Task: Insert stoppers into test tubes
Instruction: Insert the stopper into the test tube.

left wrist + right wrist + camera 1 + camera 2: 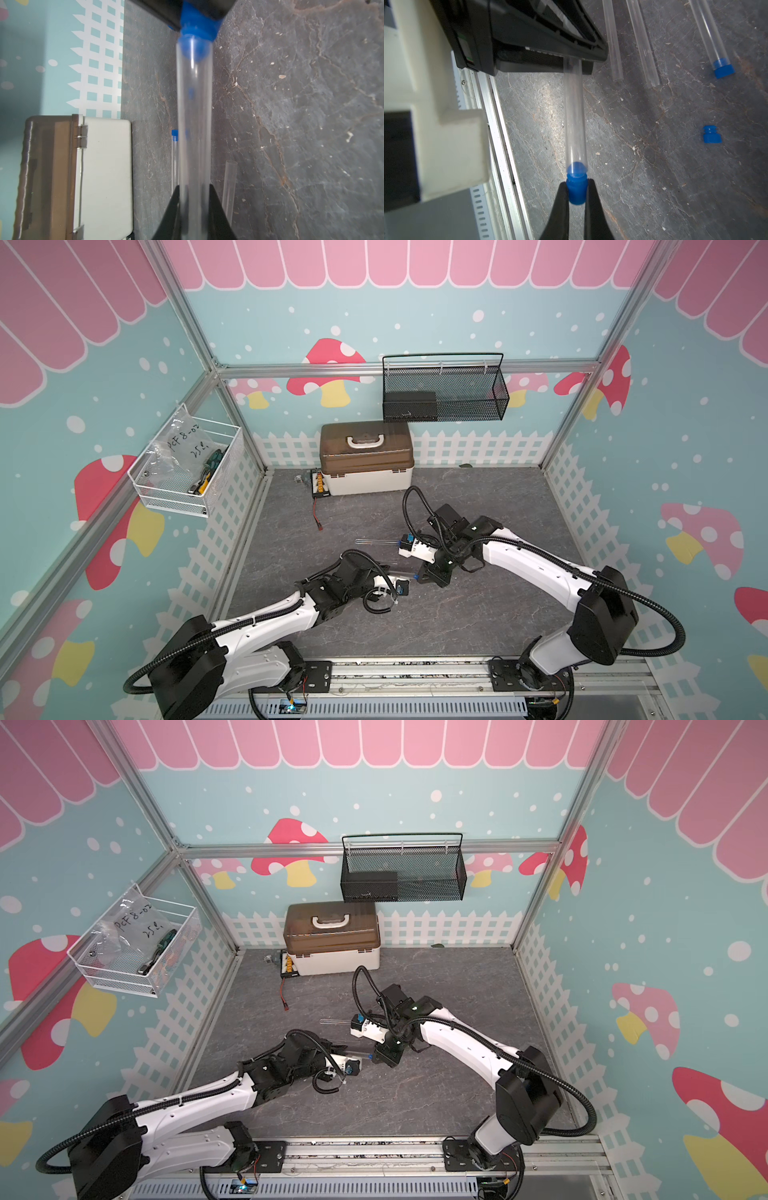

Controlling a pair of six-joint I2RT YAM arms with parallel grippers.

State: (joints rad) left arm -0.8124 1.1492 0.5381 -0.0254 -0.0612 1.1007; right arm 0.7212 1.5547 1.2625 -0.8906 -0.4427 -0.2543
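Observation:
My left gripper (pixel 194 187) is shut on a clear test tube (pixel 194 114) held level above the table. My right gripper (pixel 576 187) is shut on a blue stopper (pixel 576 191), whose tip sits in that test tube's (pixel 574 116) open mouth. In both top views the two grippers meet at mid-table around this test tube (pixel 405 573) (pixel 358 1052). On the table lie two open test tubes (pixel 612 41) (pixel 642 47), one test tube (pixel 708 35) with a stopper (pixel 722 69) in it, and a loose stopper (pixel 712 135).
A white box with a brown lid (pixel 365 456) stands at the back, with a connector board and red cable (pixel 318 485) beside it. A black mesh basket (pixel 444 393) and a white wire basket (pixel 187 472) hang on the walls. The lying tubes (pixel 372 542) rest behind the grippers.

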